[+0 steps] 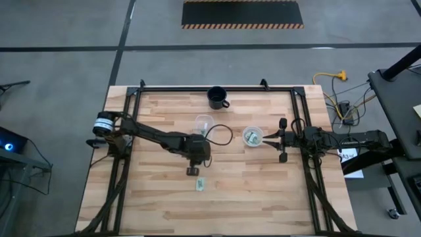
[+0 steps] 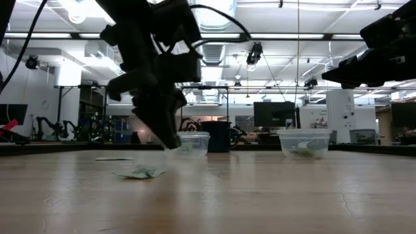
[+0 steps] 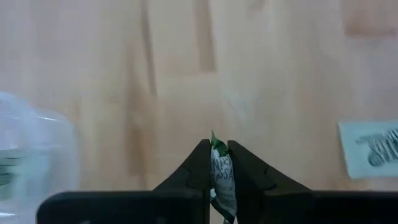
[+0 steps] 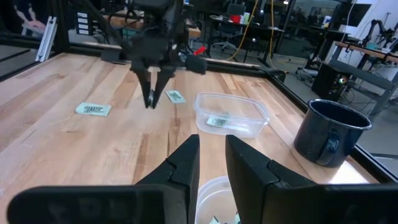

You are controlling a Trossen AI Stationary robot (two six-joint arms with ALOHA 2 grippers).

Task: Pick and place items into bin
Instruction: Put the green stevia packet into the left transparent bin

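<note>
Left tool [image 3: 217,163] is clamped on one packet [image 3: 222,177] just above mid-desk; carry step next, calling for a lift to the clear bin [image 1: 204,124] just beyond; right tool [image 4: 211,152] waits, narrowly parted, empty.

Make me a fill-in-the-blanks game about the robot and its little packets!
1. The left end effector is pinching a small ____.
2. The dark blue mug stands ____ on the table.
3. The right arm's end effector is above a clear ____.
4. Another packet lies flat on the ____.

Missing words: packet; upright; cup; table
</note>
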